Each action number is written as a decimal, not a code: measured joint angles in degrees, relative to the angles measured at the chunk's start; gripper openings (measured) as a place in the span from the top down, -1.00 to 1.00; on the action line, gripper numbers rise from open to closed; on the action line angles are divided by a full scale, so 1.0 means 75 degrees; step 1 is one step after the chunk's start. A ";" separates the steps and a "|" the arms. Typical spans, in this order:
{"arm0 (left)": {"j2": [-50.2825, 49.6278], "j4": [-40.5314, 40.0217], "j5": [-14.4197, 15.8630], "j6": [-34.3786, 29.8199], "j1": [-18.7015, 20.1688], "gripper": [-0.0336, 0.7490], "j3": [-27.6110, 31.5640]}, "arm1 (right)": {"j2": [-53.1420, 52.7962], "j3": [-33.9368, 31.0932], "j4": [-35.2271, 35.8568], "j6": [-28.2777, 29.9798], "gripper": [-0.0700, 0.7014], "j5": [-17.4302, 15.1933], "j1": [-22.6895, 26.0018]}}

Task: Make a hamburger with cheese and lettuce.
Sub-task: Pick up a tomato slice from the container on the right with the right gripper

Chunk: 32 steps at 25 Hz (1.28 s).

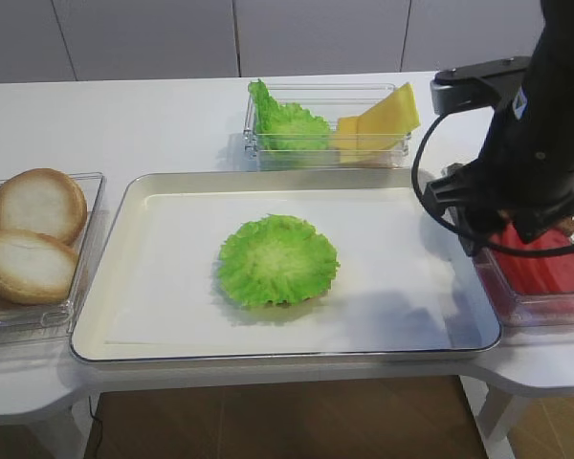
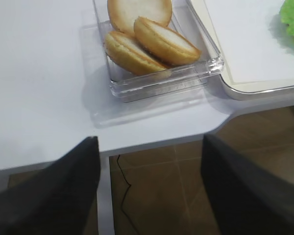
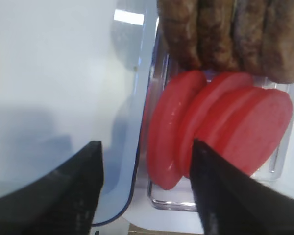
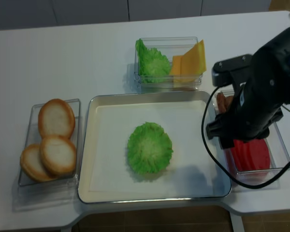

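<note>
The hamburger (image 1: 277, 260) is a single frilly green lettuce leaf lying flat in the middle of the metal tray (image 1: 163, 287); it also shows in the realsense view (image 4: 150, 147). More lettuce (image 1: 287, 124) and the yellow cheese slices (image 1: 387, 117) stand in a clear box at the back. My right gripper (image 3: 146, 144) is open and empty, hovering over the tray's right rim and the near end of the red tomato slices (image 3: 220, 127). My left gripper (image 2: 149, 139) is open and empty over the table's front edge, left of the tray.
Tan bun halves (image 1: 33, 229) lie in a clear box left of the tray. The box on the right holds the tomato slices (image 4: 251, 154) and brown patties (image 3: 230, 34). The right arm (image 1: 531, 143) hangs over that box.
</note>
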<state>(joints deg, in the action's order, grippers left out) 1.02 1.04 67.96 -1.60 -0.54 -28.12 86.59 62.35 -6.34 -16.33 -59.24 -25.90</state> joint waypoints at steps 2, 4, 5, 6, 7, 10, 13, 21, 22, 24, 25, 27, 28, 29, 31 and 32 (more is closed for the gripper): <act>0.0000 0.0000 0.0000 0.0000 0.0000 -0.31 0.0000 | 0.0140 0.0003 -0.0032 -0.0034 -0.24 -0.0014 -0.0032; 0.0000 0.0000 0.0000 0.0000 0.0000 -0.31 0.0000 | 0.0191 0.0016 -0.0100 -0.0034 -0.16 -0.0014 -0.0032; 0.0000 0.0000 0.0000 0.0000 0.0000 -0.31 0.0000 | 0.0209 0.0016 -0.0141 -0.0049 -0.14 -0.0014 -0.0032; 0.0000 0.0000 0.0000 0.0000 0.0000 -0.31 0.0000 | 0.0223 0.0016 -0.0174 -0.0061 -0.12 0.0000 -0.0032; 0.0000 0.0000 0.0000 0.0000 0.0000 -0.31 0.0000 | 0.0223 0.0016 -0.0213 -0.0061 -0.11 0.0011 -0.0032; 0.0000 0.0000 0.0000 0.0000 0.0000 -0.31 0.0000 | 0.0223 0.0016 -0.0296 -0.0061 -0.10 0.0042 -0.0032; 0.0000 0.0000 0.0000 0.0000 0.0000 -0.31 0.0000 | 0.0254 0.0016 -0.0408 -0.0061 -0.09 0.0059 -0.0032; 0.0000 0.0000 0.0000 0.0000 0.0000 -0.31 0.0000 | 0.0422 0.0016 -0.0476 -0.0047 -0.03 0.0180 -0.0032; 0.0000 0.0000 0.0000 0.0000 0.0000 -0.31 0.0000 | 0.0471 0.0016 -0.0476 -0.0047 -0.03 0.0196 -0.0032; 0.0000 0.0000 0.0000 0.0000 0.0000 -0.31 0.0000 | 0.0542 0.0020 -0.0495 -0.0047 -0.02 0.0196 -0.0032; 0.0000 0.0000 0.0000 0.0000 0.0000 -0.31 0.0000 | 0.0555 0.0020 -0.0516 -0.0047 -0.02 0.0196 -0.0032; 0.0000 0.0000 0.0000 0.0000 0.0000 -0.31 0.0000 | 0.0559 0.0033 -0.0541 -0.0047 -0.02 0.0196 -0.0032; 0.0000 0.0000 0.0000 0.0000 0.0000 -0.31 0.0000 | 0.0572 0.0033 -0.0548 -0.0047 -0.02 0.0196 -0.0032; 0.0000 0.0000 0.0000 0.0000 0.0000 -0.31 0.0000 | 0.0572 0.0037 -0.0569 -0.0047 0.00 0.0196 -0.0032; 0.0000 0.0000 0.0000 0.0000 0.0000 -0.31 0.0000 | 0.0598 0.0037 -0.0581 -0.0047 0.05 0.0196 -0.0032; 0.0000 0.0000 0.0000 0.0000 0.0000 -0.31 0.0000 | 0.0618 0.0037 -0.0586 -0.0047 0.09 0.0196 -0.0032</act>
<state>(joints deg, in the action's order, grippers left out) 1.02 1.04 67.96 -1.60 -0.54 -28.12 91.23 62.62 -10.73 -16.69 -57.77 -26.13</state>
